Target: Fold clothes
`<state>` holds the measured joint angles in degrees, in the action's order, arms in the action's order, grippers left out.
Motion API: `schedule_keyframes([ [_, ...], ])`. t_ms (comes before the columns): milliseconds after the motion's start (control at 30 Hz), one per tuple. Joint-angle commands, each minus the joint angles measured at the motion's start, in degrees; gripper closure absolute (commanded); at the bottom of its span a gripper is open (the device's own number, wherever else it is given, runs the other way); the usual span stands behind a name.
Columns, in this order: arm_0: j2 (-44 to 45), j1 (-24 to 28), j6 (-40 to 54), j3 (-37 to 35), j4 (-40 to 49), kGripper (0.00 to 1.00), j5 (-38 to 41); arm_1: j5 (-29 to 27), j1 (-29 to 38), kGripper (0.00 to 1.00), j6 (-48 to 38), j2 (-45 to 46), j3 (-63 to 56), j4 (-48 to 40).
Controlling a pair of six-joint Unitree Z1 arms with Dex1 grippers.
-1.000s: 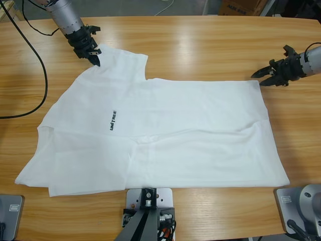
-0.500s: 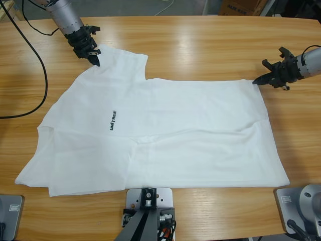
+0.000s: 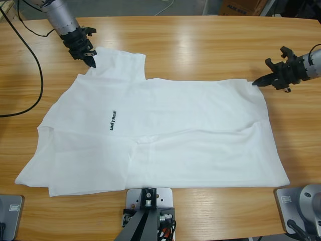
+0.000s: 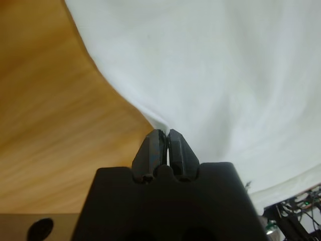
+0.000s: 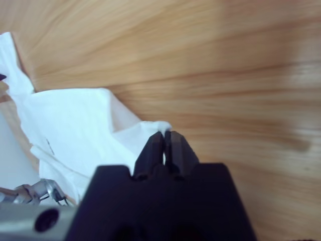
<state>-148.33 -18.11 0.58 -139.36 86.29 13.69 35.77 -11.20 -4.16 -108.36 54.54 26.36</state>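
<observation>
A: We count one T-shirt point(image 3: 165, 133), white, short-sleeved, spread flat on the wooden table point(image 3: 200, 45). It covers the middle of the table from about 9 o'clock to 3 o'clock, with its near edge along 6 o'clock.

B: Agreed, one garment. We log one line of small black lettering point(image 3: 113, 120) on the chest, left of centre. Collar end lies toward 9 o'clock, hem toward 3 o'clock. One sleeve points to 11 o'clock, the other lies at 7 o'clock.

A: Two arms, two grippers. Which is which?

B: The left wrist view shows white cloth filling most of the frame with wood to one side, and the left gripper point(image 4: 161, 134) at the cloth's edge. That matches the gripper at 11 o'clock point(image 3: 89, 57) on the far sleeve. Its two jaws are pressed together with a fold of the sleeve edge pinched between the tips.

A: We note the right gripper point(image 5: 164, 135) the same way: jaws closed tight, a small white corner of cloth caught at the tips, mostly bare wood beyond. In the high view that is the gripper at 2 to 3 o'clock point(image 3: 261, 81), at the far hem corner.

B: So two pinch points, both on the far edge of the shirt, well apart from each other.

A: One black cable point(image 3: 35, 88) loops on the table at 9 to 10 o'clock, beside the shirt. We see some creases across the lower body of the shirt near the hem.
</observation>
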Motion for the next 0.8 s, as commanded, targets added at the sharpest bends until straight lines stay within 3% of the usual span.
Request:
schedule_keyframes([
  [33,4.40,0.62,0.83,5.94,6.00,1.000,2.22,2.29,2.30,1.000,-0.85,4.60,-1.28,3.92],
  [233,7.25,0.53,0.80,10.25,6.00,1.000,5.05,2.78,4.96,1.000,-1.69,6.27,-2.07,8.04],
  [600,17.78,1.84,2.06,35.37,-1.88,1.000,4.94,0.55,4.96,1.000,-3.20,10.70,-2.90,16.61],
  [800,23.08,2.57,2.11,43.03,-4.88,1.000,4.76,-1.72,4.96,1.000,-4.10,13.25,-2.06,22.47],
])
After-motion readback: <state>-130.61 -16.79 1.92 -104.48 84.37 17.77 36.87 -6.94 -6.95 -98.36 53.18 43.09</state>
